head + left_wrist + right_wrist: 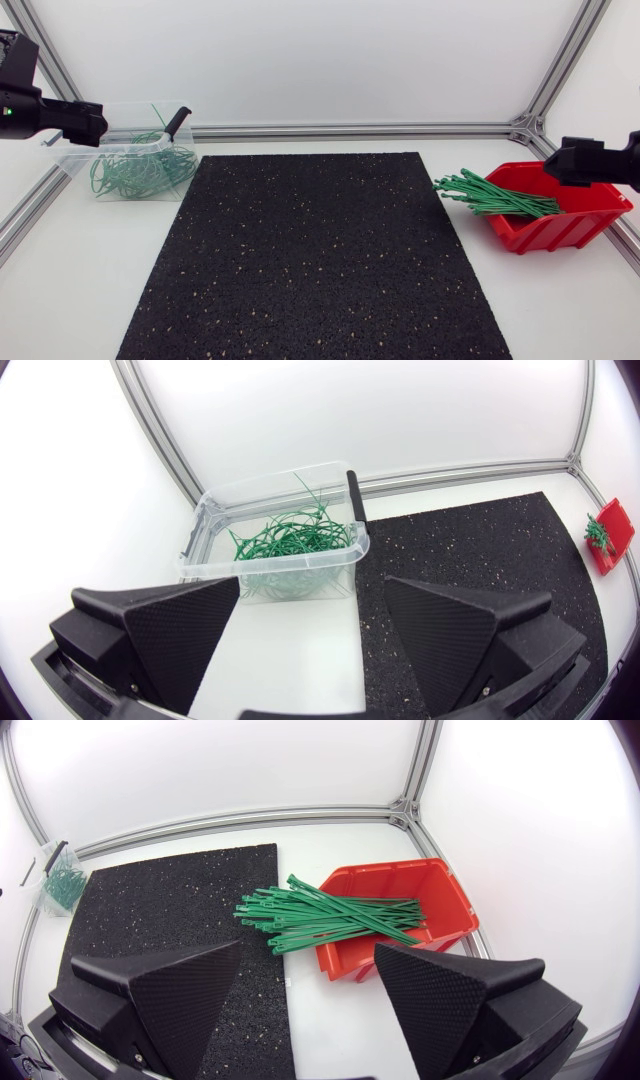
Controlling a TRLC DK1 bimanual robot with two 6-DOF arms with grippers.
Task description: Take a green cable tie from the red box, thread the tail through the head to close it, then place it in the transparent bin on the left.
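Observation:
A bundle of straight green cable ties lies in the red box at the table's right, their ends sticking out over its open front towards the mat. The transparent bin at the back left holds several looped green ties. My left arm hangs beside the bin. In the left wrist view my left gripper is open and empty, with the bin just ahead. My right arm is above the red box. My right gripper is open and empty, the ties ahead of it.
A black speckled mat covers the middle of the table between bin and box. A black clip stands on the bin's rim. Aluminium frame rails run along the back and side edges.

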